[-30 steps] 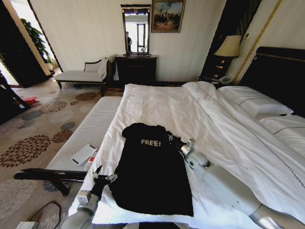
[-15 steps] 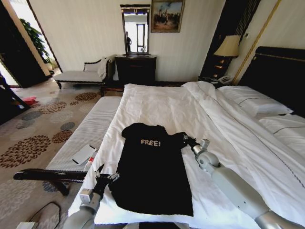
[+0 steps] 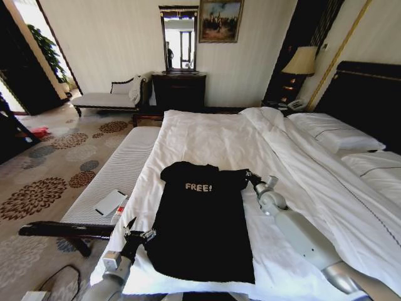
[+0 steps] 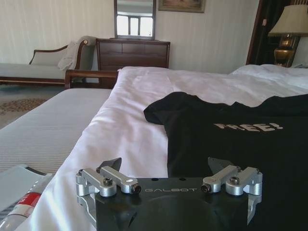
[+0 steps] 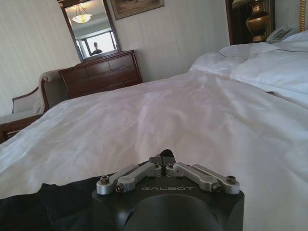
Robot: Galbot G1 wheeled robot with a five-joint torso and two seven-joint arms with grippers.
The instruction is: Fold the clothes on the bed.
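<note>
bare duvet (image 3: pixel 207 135) beyond T-shirt (image 3: pixel 200 226), pillows (image 3: pixel 338 135) right, bench (image 3: pixel 116 172) left

The right end effector (image 3: pixel 249 176) has its fingertips buried in the sleeve of the black T-shirt (image 3: pixel 200 229) at 3 o'clock, so the contact is hidden. In the left wrist view the shirt runs off the frame at 3 o'clock. The bed (image 3: pixel 207 135) is cut off at 6 o'clock in the head view.

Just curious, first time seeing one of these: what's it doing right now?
Right gripper shut on T-shirt sleeve. Left gripper open at shirt's lower left edge. T-shirt flat on bed, unfolded. Nothing in the way.
</note>
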